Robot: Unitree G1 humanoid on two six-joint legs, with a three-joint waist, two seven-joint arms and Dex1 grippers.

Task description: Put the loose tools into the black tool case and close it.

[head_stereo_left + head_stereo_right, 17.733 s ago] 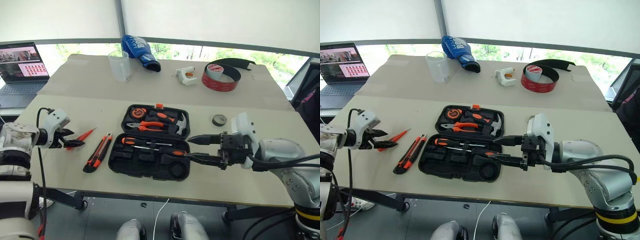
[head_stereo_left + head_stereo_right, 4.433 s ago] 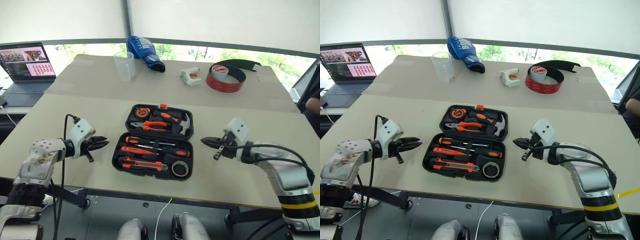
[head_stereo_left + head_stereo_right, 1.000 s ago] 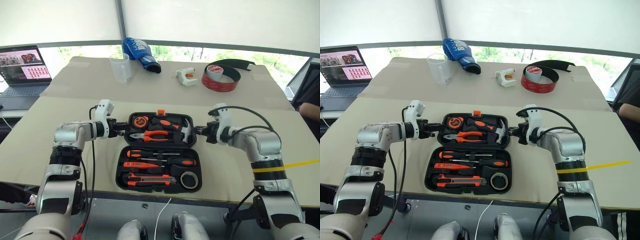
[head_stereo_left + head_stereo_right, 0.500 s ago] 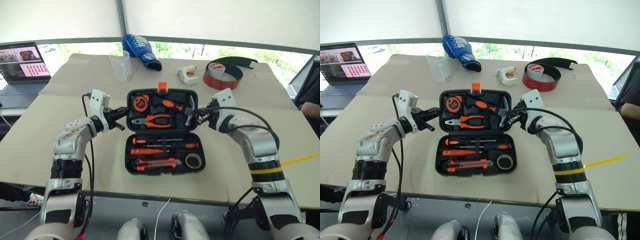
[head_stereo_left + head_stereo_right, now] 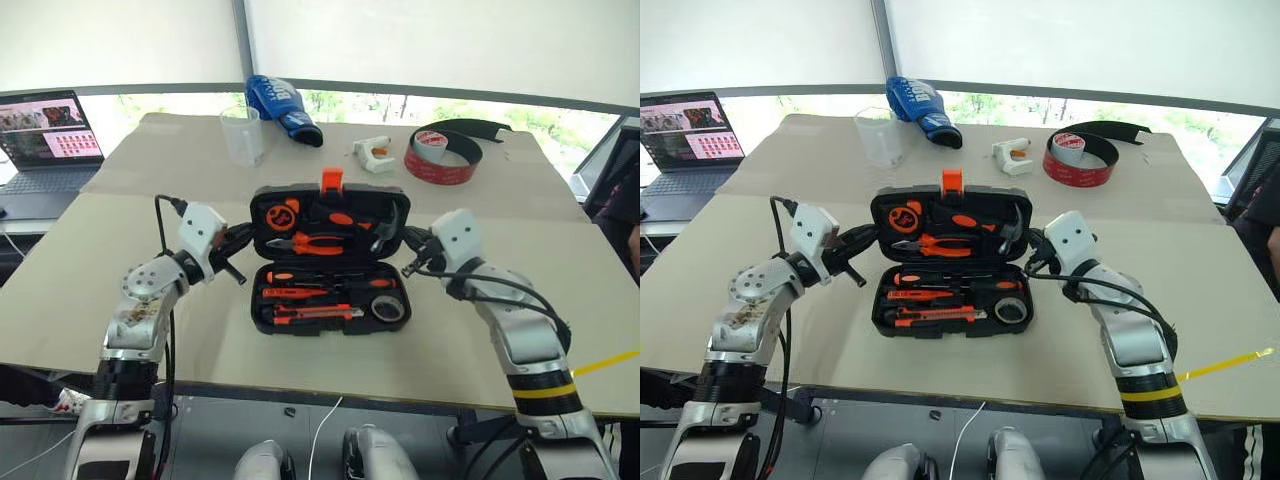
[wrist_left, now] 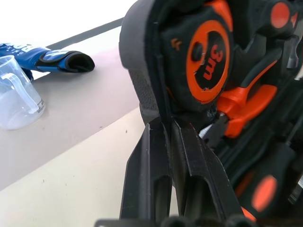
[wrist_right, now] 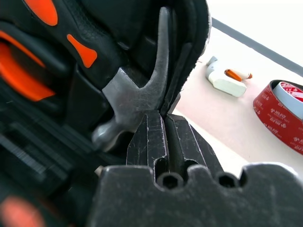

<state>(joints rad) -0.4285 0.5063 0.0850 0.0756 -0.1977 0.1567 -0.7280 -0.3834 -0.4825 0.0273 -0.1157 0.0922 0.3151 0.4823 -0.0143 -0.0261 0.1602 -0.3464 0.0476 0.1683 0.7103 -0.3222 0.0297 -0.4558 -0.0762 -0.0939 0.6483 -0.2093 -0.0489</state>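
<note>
case (image 5: 330, 255): sitting mid-table, lid (image 5: 330, 213) tilting up partway, orange latch (image 5: 331, 180) standing at lid's top edge
lid contents: orange tape measure (image 6: 204, 52), pliers (image 5: 312, 241), hammer (image 7: 137, 90), orange-black tools sitting in moulded slots
base contents: two orange-black screwdrivers (image 5: 330, 283) lying in upper slots, utility knife (image 5: 305, 316) lying along the front slot, small dark tape roll (image 5: 387, 308) sitting in the right front corner; thin red screwdriver too small to tell apart
left gripper (image 5: 238, 238): fingers (image 6: 147, 175) pressing together, nearly no gap, tips touching the lid's left edge; whether the edge is pinched between them, unclear
right gripper (image 5: 408, 240): fingers (image 7: 149, 142) pressing together, narrow, tips meeting the lid's right edge just beside the hammer head; holding nothing loose
cup (image 5: 242, 133): clear, standing at the far left of table, looking empty
blue pouch (image 5: 282, 106): lying just behind cup
glue gun (image 5: 373, 152): white, lying on far side, apart from case
big tape roll (image 5: 442, 153): red-grey, lying far right, loose dark tail curling off behind it
laptop (image 5: 45, 135): open, sitting on far left, screen lit
table (image 5: 70, 290): beige, bare around case
</note>
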